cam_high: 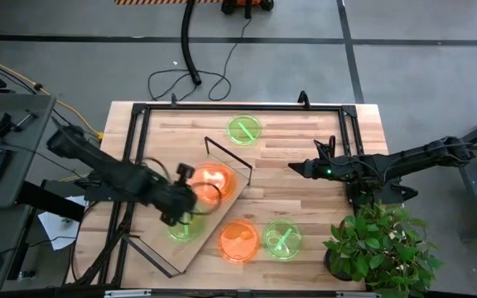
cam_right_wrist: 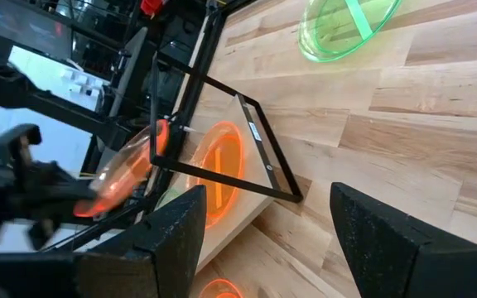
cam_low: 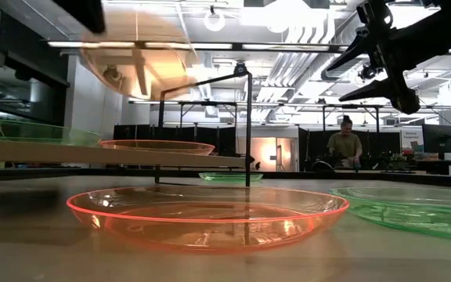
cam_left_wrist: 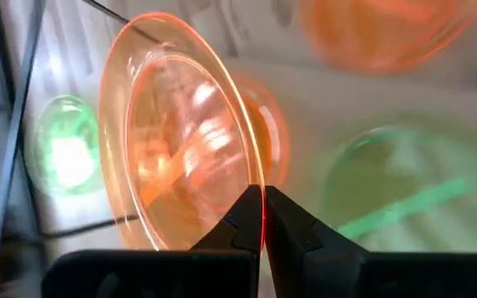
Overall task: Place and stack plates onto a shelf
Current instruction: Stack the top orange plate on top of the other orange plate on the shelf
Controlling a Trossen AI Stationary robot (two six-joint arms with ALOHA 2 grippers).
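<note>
The left end effector [cam_high: 190, 201] is holding a small round translucent neon orange plastic plate [cam_left_wrist: 180, 145] by its rim, its two dark fingers pinched together on the thin edge. The plate is hanging tilted above the long light-wood shelf [cam_high: 226, 217] with black wire frames at its ends, which is lying diagonally across the plank desk [cam_high: 305, 141]. It is hovering just over another orange plate [cam_high: 214, 178] already resting on the shelf board. A neon green plate [cam_high: 182, 228] is sitting on the shelf too, close under the left arm.

Off the shelf, an orange plate [cam_high: 239, 241] and a green one [cam_high: 282, 238] are lying side by side on the desk near the front edge, and one more green plate [cam_high: 243, 129] is sitting near the back edge. So, as I judge it, three are waiting and the carried one is about to be stacked.

The right end effector [cam_high: 292, 168] is waiting over the middle of the desk, its fingers spread apart and holding nothing. A potted green plant [cam_high: 379, 244] is standing at the desk's right front corner.

The risk I am seeing is the grip: only a sliver of slick rim is pinched, and the plate is steeply tilted, so it could swing or slip out. Released at this angle, it might land on edge, skid off the lower plate, or roll from the narrow board. The nearby wire frame [cam_high: 228, 157] could also catch the rim as it descends.
</note>
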